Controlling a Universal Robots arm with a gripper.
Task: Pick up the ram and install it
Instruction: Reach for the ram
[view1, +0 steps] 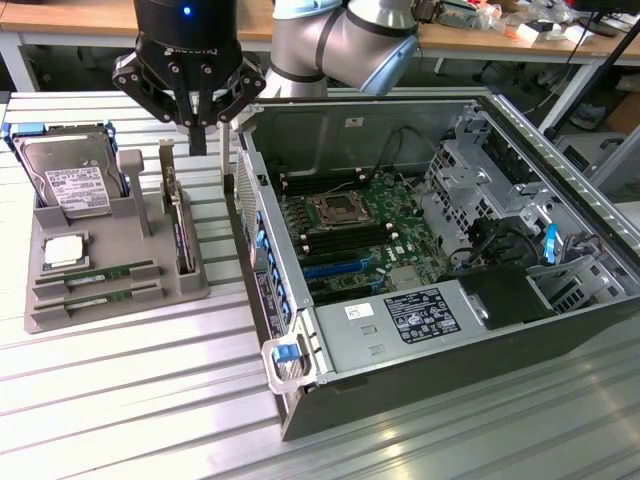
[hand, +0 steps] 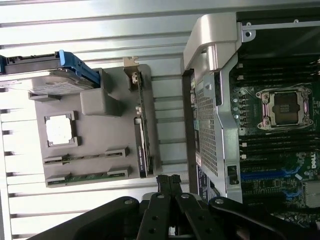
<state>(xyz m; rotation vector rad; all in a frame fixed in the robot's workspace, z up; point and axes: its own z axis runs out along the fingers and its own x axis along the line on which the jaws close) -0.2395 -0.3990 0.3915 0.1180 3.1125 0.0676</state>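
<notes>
Two sticks, the ram (view1: 95, 272) and its twin (view1: 100, 292), lie flat across one tray (view1: 115, 245) end, while the gripper (view1: 197, 140), fingers together and empty, hovers over the tray's upright card (view1: 180, 225).

The ram sticks (view1: 95, 272) lie open from above in the tray (view1: 110, 240). The upright card (view1: 180, 235) rises just beside them, the case wall (view1: 248, 190) beyond. The slots (view1: 300, 215) inside are uncovered.
</notes>
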